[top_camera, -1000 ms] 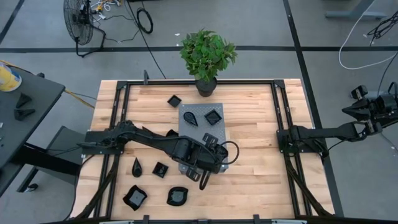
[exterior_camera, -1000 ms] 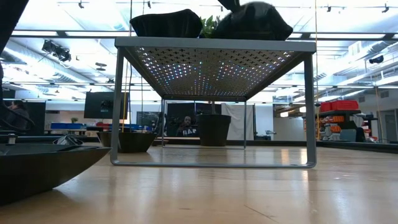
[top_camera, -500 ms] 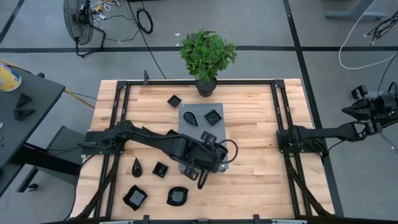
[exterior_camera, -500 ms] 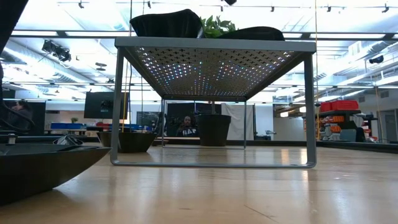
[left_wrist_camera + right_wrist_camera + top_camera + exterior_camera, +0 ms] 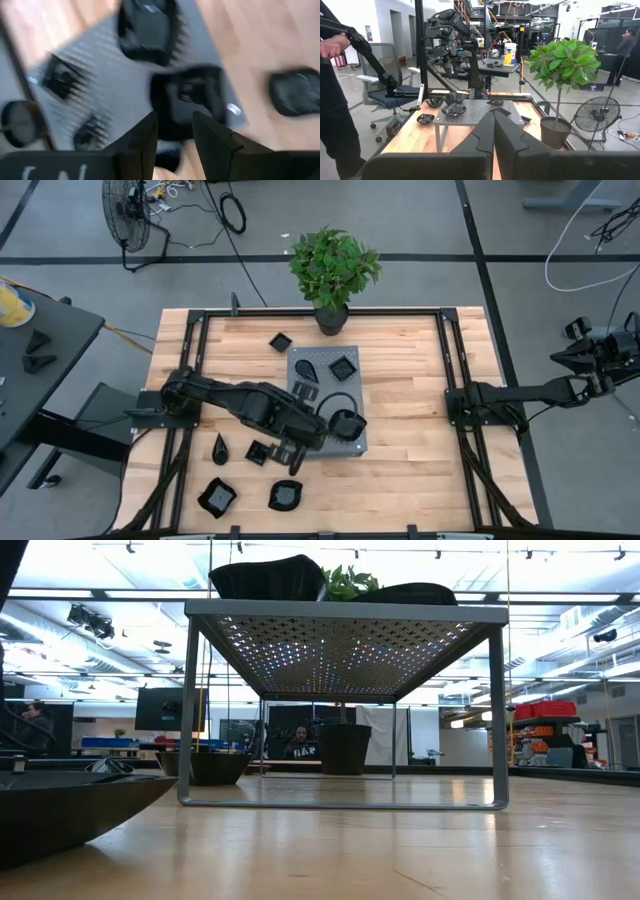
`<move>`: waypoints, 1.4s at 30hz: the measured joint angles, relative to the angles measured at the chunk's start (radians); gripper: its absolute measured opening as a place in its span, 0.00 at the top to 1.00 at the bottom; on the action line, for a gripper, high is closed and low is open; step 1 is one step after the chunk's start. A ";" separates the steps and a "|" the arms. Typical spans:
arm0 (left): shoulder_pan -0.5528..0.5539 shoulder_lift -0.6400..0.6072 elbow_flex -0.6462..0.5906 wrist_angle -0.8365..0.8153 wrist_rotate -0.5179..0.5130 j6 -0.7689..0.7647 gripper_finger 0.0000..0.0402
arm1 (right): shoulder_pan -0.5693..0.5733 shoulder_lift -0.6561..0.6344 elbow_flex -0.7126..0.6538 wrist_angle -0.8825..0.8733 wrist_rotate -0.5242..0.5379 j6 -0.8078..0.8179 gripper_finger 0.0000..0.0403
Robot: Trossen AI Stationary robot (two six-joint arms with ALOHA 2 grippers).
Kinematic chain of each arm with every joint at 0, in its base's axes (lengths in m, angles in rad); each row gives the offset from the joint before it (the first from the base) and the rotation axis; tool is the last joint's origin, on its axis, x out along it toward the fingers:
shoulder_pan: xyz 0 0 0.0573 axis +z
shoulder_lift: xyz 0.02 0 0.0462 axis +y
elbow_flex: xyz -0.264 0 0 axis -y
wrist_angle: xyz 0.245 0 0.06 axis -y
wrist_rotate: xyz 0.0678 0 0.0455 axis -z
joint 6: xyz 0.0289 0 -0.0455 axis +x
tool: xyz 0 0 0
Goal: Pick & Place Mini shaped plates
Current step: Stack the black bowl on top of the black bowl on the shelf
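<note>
We see the wooden table point(image 5: 410, 430) framed by dark rails. Near its middle stands the grey perforated stand point(image 5: 318, 387), a raised slab on thin legs. At the far edge of the table sits a potted plant point(image 5: 334, 270).

The left arm point(image 5: 220, 395) reaches in from the left across the table, and its left pincer point(image 5: 292, 457) hangs over the near left part of the stand. In the left wrist view its two fingers point(image 5: 145, 137) stand apart with nothing between them. The right arm point(image 5: 520, 392) waits off the right edge of the table, with the right pincer point(image 5: 575, 355) out over the floor; its fingers point(image 5: 485, 131) are pressed together and hold nothing.

The mini shaped plates lie in two groups. Four sit on the stand: a teardrop plate point(image 5: 305, 366) and a square plate point(image 5: 343, 366) at its far end, a larger squarish plate point(image 5: 303, 391) at its near left, and a rounded plate point(image 5: 346, 423) at its near right corner. The others rest on the table: one square plate point(image 5: 280, 340) far of the stand, and, in the near left part, a pointed plate point(image 5: 219, 448), a small square plate point(image 5: 258, 452), a larger wavy plate point(image 5: 217, 497) and a rounded plate point(image 5: 286, 495).

A person's hand and dark sleeve point(image 5: 332, 45) show in the room beyond the table in the right wrist view.
</note>
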 joint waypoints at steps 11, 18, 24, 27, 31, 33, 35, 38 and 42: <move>-0.055 -0.033 -0.028 -0.008 0.131 -0.049 0.68 | 0.000 0.000 0.000 0.005 0.000 0.000 0.96; -0.074 -0.034 -0.028 -0.003 0.135 -0.097 0.68 | 0.000 0.000 0.000 0.009 0.000 0.000 0.96; -0.103 -0.017 -0.029 -0.007 0.175 -0.223 0.68 | 0.000 0.000 0.000 0.010 0.000 0.000 0.96; -0.129 -0.015 -0.029 -0.008 0.191 -0.264 0.68 | 0.000 0.000 0.000 0.011 0.000 0.000 0.96; -0.165 -0.010 -0.029 -0.008 0.190 -0.292 0.68 | 0.000 0.000 0.000 0.012 0.000 0.000 0.96; -0.178 -0.011 -0.029 -0.008 0.179 -0.303 0.68 | 0.000 0.000 0.000 0.012 0.000 0.000 0.96; -0.190 -0.011 -0.029 -0.008 0.167 -0.303 0.68 | 0.000 0.000 0.000 0.012 0.000 0.000 0.96; -0.206 -0.011 -0.029 -0.008 0.147 -0.302 0.68 | 0.000 0.000 0.000 0.012 0.000 0.000 0.96; -0.227 -0.019 -0.029 -0.008 0.141 -0.275 0.68 | 0.000 0.000 0.000 0.012 0.000 0.000 0.96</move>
